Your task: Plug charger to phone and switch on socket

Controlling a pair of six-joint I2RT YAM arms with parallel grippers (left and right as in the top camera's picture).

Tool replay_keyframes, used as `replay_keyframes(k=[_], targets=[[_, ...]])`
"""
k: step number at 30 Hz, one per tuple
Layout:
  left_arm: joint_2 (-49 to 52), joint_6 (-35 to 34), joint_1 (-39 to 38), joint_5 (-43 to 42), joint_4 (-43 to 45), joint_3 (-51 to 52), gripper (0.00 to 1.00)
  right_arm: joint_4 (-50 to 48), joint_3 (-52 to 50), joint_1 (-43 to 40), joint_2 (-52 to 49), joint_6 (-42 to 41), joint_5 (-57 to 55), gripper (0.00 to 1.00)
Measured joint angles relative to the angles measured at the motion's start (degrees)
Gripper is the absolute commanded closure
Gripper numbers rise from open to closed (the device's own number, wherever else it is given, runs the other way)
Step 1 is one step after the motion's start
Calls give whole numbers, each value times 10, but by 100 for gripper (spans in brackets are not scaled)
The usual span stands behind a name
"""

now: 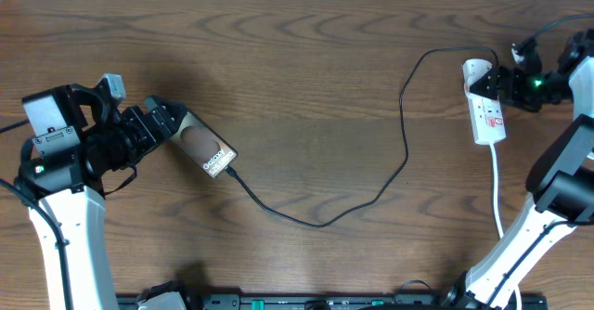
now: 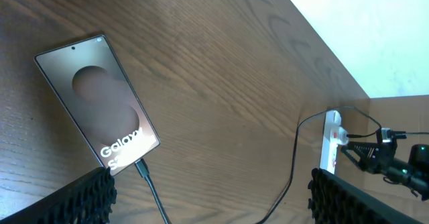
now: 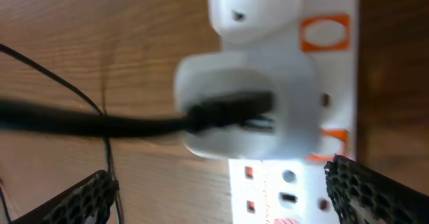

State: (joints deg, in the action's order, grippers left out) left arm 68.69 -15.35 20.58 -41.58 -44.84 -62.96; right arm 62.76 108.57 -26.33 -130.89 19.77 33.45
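Left pincer (image 2: pixel 209 184): fingers spread wide apart, gripping nothing; both mesh-textured pads (image 2: pixel 80 200) show at the bottom corners of the left wrist view.
Phone (image 2: pixel 97 103): lies flat on the wooden table (image 1: pixel 297 59), screen up, just ahead of the left pincer. Its lettered end is close to the pad at the lower left. There is no contact with that pad.
Charger cable (image 1: pixel 320 224): its connector tip meets the phone's bottom edge, at the end nearest the left pincer. From there the cable runs away across the table in a loose curve and rises toward the right pincer.
Right pincer (image 3: pixel 218 174): fingers apart, closed on nothing; it hangs directly over the power strip.
Power strip (image 1: pixel 488 110): lies between the right pincer's two fingers in the right wrist view, well apart from the left pincer.
White adapter (image 3: pixel 248 106): seated in the strip, directly in front of the right pincer, with the black cable leaving its side.
Orange switches (image 3: pixel 325 33): on the strip beside the adapter; their position cannot be read.
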Motion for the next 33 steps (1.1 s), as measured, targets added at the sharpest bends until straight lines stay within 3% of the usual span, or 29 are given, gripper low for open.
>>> replay_keyframes(k=[33], targets=[[0,0,0,0,-4,0,9,-14,-1,11,0,-11,-11,1]])
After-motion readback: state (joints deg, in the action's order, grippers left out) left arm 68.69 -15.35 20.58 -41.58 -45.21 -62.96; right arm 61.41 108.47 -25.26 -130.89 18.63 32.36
